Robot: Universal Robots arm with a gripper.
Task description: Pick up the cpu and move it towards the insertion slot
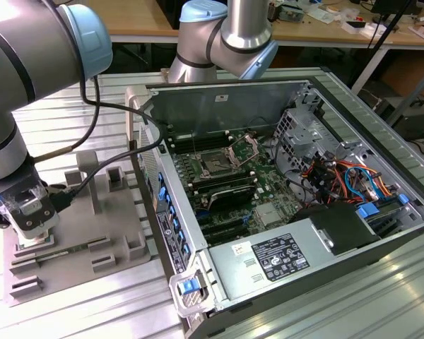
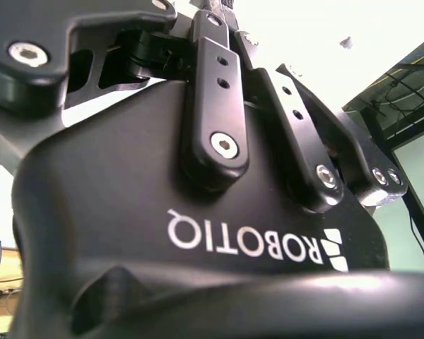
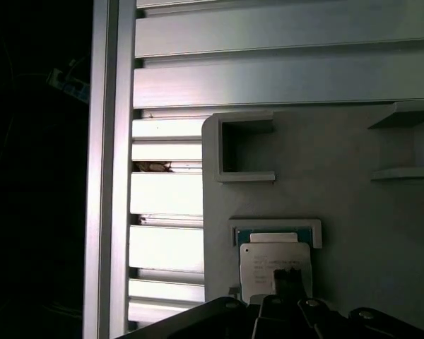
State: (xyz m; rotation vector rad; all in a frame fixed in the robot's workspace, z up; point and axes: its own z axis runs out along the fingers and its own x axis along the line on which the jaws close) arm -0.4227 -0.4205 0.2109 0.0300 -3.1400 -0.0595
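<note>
A slatted metal table (image 1: 106, 311) carries an open computer case (image 1: 219, 99), which takes up the middle and the 3 o'clock side of the exterior view. The 1 robot arm (image 1: 28, 63) comes in at 10 o'clock and reaches down over a grey tray (image 1: 113, 212) that lies at 8 o'clock, just beside the case. Its gripper (image 1: 30, 236) is low over the tray's outer corner; it is closed, but whether on anything cannot be told. The socket (image 1: 215, 164), dark-centred with its metal frame lifted, sits on the board inside the case, well apart from the gripper. In the first wrist view the chip (image 3: 261, 265) lies flat in a square recess of the tray, the gripper's dark tip overlapping it.
</note>
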